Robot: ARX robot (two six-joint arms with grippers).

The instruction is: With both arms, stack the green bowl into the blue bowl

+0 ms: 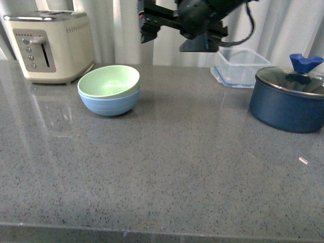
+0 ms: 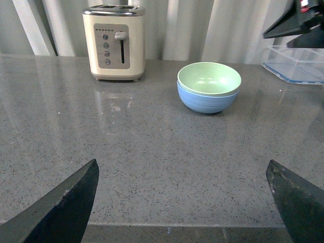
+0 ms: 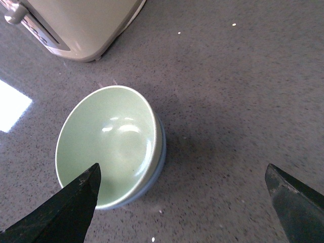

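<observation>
- As the green bowl (image 1: 108, 81) already sits inside the blue bowl (image 1: 110, 103), the stacking step looks finished, in my judgement; only a band of blue shows under the green rim.
- The two bowls stand together on the grey counter (image 1: 167, 167), just beside the cream toaster (image 1: 50, 45) and well apart from the dark blue pot (image 1: 288, 104) and the clear plastic box (image 1: 240, 66).
- The right gripper (image 3: 182, 202) hangs high above the bowls and looks down on them; its fingers (image 3: 66, 210) are spread wide and hold nothing.
- The left gripper (image 2: 182, 197) is low over the near part of the counter, pointing at the bowls from a distance; its fingers (image 2: 63, 205) are also wide apart and hold nothing.
- In the front view only one black arm (image 1: 197, 20) shows, raised at the top, clear of the bowls.
- What remains, I think, is only to bring both arms away to a rest pose. This calls for a path that stays clear of the bowls, so the stack is not pushed.
- The green bowl seems to sit a little tilted in the right wrist view, but I cannot tell for sure.
</observation>
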